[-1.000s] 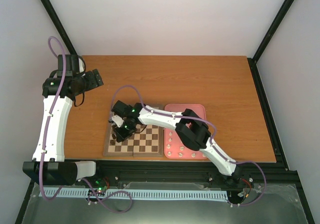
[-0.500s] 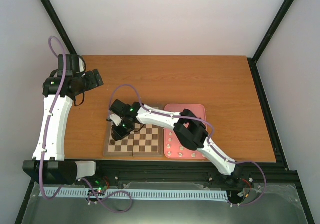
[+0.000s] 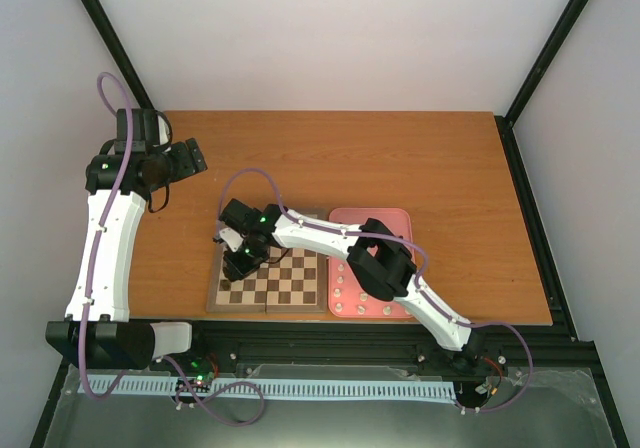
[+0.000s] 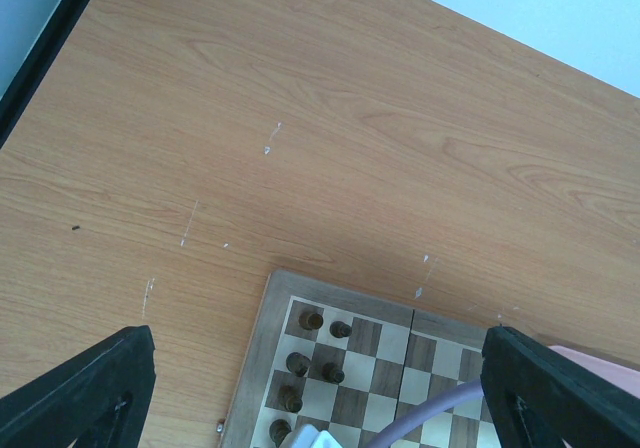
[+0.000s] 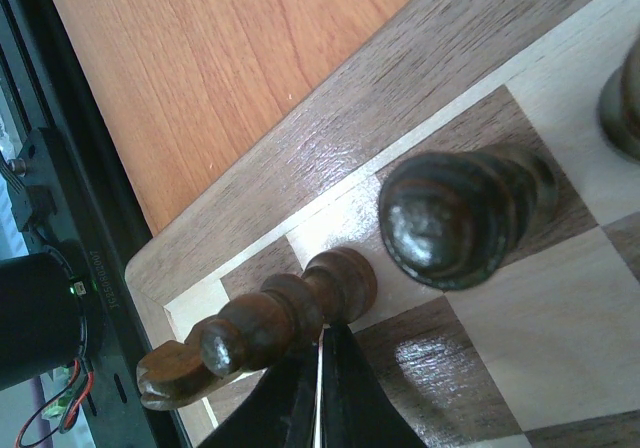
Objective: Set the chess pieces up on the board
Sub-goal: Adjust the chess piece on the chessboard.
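Observation:
The board (image 3: pixel 285 290) lies at the table's near edge, left of centre. Several dark brown chess pieces (image 4: pixel 298 364) stand in its left two columns. My right gripper (image 3: pixel 241 259) hangs low over those columns. In the right wrist view it (image 5: pixel 320 353) is shut with nothing between the fingers, its tips right beside the base of a dark slender piece (image 5: pixel 285 313). A rounder dark piece (image 5: pixel 450 218) stands one square further on. My left gripper (image 3: pixel 186 158) is open and empty, high over the bare table at the far left; the left wrist view shows its fingers (image 4: pixel 110 378) spread wide.
A pink tray (image 3: pixel 372 218) sits against the board's right side, with cream-white pieces (image 3: pixel 343 293) in its near part, partly under the right arm. A purple cable (image 4: pixel 440 408) crosses the left wrist view. The black frame rail (image 5: pixel 60 168) runs close to the board's corner.
The right gripper has shifted slightly left and away over the board's left columns during the first half second, then held still. The left arm has not moved.

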`<state>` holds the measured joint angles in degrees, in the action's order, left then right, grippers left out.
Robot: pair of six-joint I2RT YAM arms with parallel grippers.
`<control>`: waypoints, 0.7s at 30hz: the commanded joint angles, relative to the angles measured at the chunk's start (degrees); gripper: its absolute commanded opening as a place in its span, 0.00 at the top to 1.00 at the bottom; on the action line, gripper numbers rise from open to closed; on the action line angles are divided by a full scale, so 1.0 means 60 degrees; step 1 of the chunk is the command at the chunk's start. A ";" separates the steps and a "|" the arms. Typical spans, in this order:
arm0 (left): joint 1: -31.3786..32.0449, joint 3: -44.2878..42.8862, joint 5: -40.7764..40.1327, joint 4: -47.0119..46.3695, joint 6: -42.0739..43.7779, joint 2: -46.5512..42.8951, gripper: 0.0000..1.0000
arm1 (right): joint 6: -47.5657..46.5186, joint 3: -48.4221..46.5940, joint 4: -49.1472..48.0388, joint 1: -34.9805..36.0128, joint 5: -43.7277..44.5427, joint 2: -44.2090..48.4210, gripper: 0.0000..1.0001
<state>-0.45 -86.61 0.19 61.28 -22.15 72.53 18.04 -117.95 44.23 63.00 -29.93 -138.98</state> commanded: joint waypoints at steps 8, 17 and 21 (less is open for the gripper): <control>0.0052 -0.0067 -0.0061 -0.0192 0.0188 0.0034 0.00 | -0.0031 -0.0163 0.0097 -0.0041 0.0126 -0.0348 0.97; 0.0056 -0.0089 -0.0060 -0.0182 0.0193 0.0069 0.00 | -0.0052 -0.0263 0.0125 -0.0038 0.0126 -0.0436 0.97; 0.0058 -0.0096 -0.0060 -0.0181 0.0201 0.0067 0.00 | -0.0127 -0.0211 0.0248 -0.0043 0.0202 -0.0359 0.97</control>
<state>-0.45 -86.61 0.19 61.28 -22.15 72.75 18.02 -118.74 44.16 63.00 -30.24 -139.57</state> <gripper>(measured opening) 0.998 0.029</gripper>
